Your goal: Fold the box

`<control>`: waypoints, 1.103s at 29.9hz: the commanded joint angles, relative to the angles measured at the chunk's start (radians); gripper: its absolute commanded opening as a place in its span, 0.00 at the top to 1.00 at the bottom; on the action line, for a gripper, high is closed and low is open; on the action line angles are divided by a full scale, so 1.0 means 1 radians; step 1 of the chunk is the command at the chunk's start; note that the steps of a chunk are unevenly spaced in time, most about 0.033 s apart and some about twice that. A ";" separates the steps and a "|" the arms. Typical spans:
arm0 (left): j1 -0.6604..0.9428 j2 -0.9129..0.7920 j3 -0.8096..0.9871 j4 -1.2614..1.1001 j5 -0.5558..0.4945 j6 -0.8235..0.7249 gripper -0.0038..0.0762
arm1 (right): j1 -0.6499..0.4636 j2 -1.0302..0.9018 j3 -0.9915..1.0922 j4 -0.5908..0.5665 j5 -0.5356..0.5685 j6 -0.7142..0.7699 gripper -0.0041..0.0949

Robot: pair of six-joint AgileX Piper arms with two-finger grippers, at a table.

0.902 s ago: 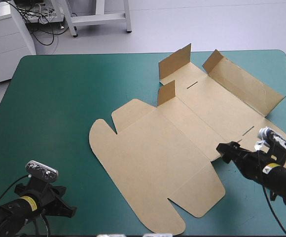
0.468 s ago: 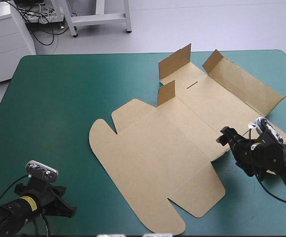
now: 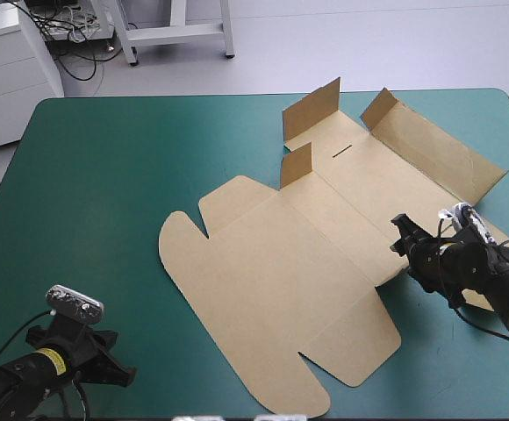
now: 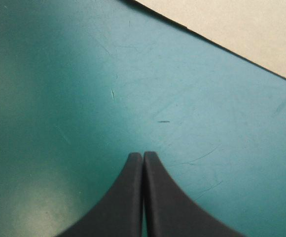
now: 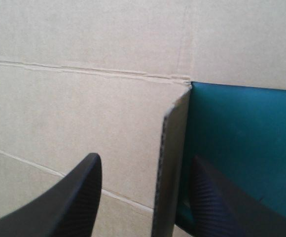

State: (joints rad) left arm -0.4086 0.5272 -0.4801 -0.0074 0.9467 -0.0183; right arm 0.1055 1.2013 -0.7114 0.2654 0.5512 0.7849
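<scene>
Item inspected: the box (image 3: 272, 263), a cut sheet of brown board, lies across the centre and right of the high view on the teal-green cover (image 3: 105, 175). Most of the sheet is flat. The rounded-cornered panel lies toward the lower centre of the frame. At the upper centre, two small flaps (image 3: 311, 110) stand raised. A long wall (image 3: 434, 149) at the upper right is tilted up along its crease. Two short slots are cut in the panel between them.

Right gripper (image 3: 402, 239): located at the right of the frame, at the sheet's right-hand edge, low over the board. Its own view shows the two black fingers (image 5: 79, 197) spread apart. A raised cut edge of board (image 5: 170, 168) stands between them, nearer one finger. Flat creased board lies on one side of that edge and teal-green cover on the other. Neither finger is seen pressing the edge.

Left gripper (image 3: 125, 375): located at the lower left of the frame, well apart from the sheet, over bare cover. Its fingers (image 4: 128, 197) meet in one pointed arch, holding nothing. An edge of the brown sheet (image 4: 241, 29) shows well ahead of the tips.
</scene>
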 commanded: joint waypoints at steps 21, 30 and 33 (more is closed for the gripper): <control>-0.004 0.007 -0.028 -0.004 -0.043 -0.004 0.99 | -0.005 0.024 -0.034 -0.038 -0.052 -0.191 0.98; -0.004 0.007 -0.028 -0.004 -0.043 -0.004 0.99 | -0.005 0.024 -0.144 -0.151 -0.049 -0.359 0.98; -0.004 0.007 -0.028 -0.004 -0.043 -0.004 0.99 | -0.005 0.024 -0.217 -0.195 -0.037 -0.428 0.98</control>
State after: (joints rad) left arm -0.4086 0.5272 -0.4801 -0.0065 0.9467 -0.0183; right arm 0.1055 1.2498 -0.8345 0.1261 0.5581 0.4467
